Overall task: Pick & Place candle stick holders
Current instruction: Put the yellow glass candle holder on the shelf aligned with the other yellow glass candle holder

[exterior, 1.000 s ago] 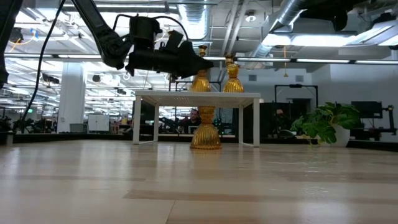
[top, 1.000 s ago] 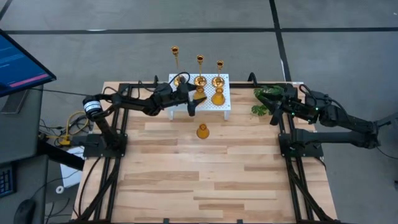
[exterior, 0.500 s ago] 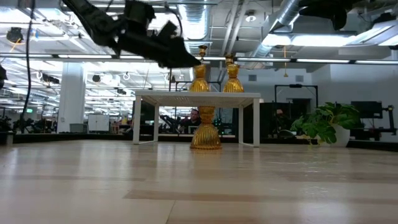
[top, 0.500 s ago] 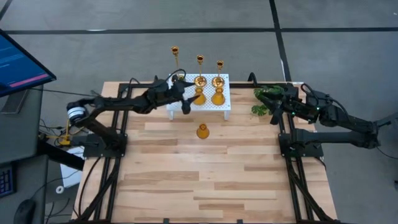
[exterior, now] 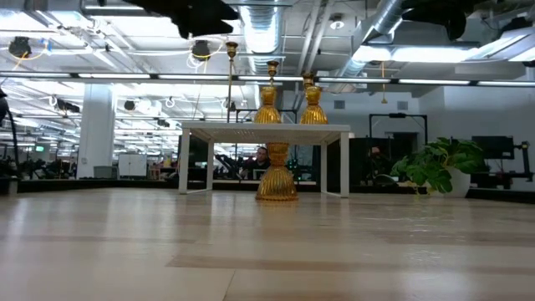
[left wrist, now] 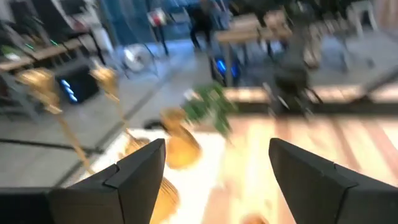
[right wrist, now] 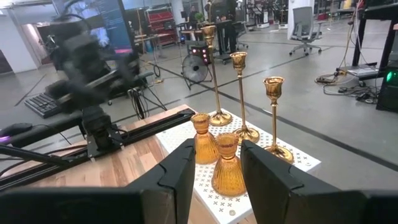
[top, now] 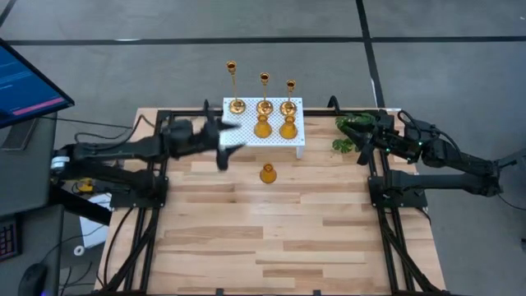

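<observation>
A white perforated stand [top: 279, 138] stands at the table's far edge. Three brass candlesticks [top: 264, 105] stand on it by their round bases, with two amber bulb holders [top: 262, 127] [top: 288, 129] in front of them. A third amber holder [top: 267, 173] stands upright on the wooden table, nearer than the stand; it also shows in the low view [exterior: 277, 177]. My left gripper [top: 226, 141] is open and empty, in the air left of the stand; its wrist view [left wrist: 217, 174] is blurred. My right gripper [top: 362, 146] is open and empty at the far right, beside the plant.
A green leafy plant [top: 352, 131] stands at the table's far right, next to my right gripper. A monitor [top: 25, 82] stands beyond the table's left side. Bare wood [top: 279, 238] lies nearer than the lone amber holder.
My left gripper has drawn back from the stand toward the table's left edge and has risen, going out of the low view's top. The candlesticks and amber holders have stayed where they were.
</observation>
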You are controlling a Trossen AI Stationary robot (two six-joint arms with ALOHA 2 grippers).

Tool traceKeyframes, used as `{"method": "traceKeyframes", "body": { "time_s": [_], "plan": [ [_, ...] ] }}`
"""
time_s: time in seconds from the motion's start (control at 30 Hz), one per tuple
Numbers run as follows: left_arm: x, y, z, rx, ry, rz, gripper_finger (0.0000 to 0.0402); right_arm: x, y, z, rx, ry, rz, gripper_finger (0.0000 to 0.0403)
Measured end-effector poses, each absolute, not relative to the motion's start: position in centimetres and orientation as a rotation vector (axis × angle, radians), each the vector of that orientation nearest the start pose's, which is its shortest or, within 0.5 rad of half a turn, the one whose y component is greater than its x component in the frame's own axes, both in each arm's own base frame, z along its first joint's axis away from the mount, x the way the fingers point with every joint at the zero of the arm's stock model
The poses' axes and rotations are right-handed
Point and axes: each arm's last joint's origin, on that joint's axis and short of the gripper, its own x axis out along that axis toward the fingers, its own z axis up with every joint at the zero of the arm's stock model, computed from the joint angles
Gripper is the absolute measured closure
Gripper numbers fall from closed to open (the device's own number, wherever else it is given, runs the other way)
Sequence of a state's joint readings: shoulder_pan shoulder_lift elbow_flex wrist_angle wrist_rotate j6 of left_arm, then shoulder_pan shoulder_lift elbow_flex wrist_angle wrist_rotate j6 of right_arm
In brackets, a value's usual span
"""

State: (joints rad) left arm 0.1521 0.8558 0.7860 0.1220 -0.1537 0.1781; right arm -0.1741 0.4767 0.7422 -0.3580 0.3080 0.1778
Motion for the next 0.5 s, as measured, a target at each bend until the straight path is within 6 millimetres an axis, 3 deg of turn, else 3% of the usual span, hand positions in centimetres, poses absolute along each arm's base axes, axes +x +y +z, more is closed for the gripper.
{"method": "traceKeyframes", "body": {
  "time_s": [0.13,0.27,0.5],
  "plan": [
    [18.7,0.3,33.4,0.158,0.123,0.251,0.0118,9.8,-2.6,33.8,0.167,0.051,-0.488,0.0283],
    [19.5,-1.5,30.2,0.116,0.231,0.223,0.0118,9.8,-2.6,33.8,0.168,0.052,-0.469,0.0283],
    [20.2,-1.5,24.3,-0.011,0.33,0.317,0.0118,9.9,-2.5,33.8,0.17,0.059,-0.44,0.0283]
  ]
}}
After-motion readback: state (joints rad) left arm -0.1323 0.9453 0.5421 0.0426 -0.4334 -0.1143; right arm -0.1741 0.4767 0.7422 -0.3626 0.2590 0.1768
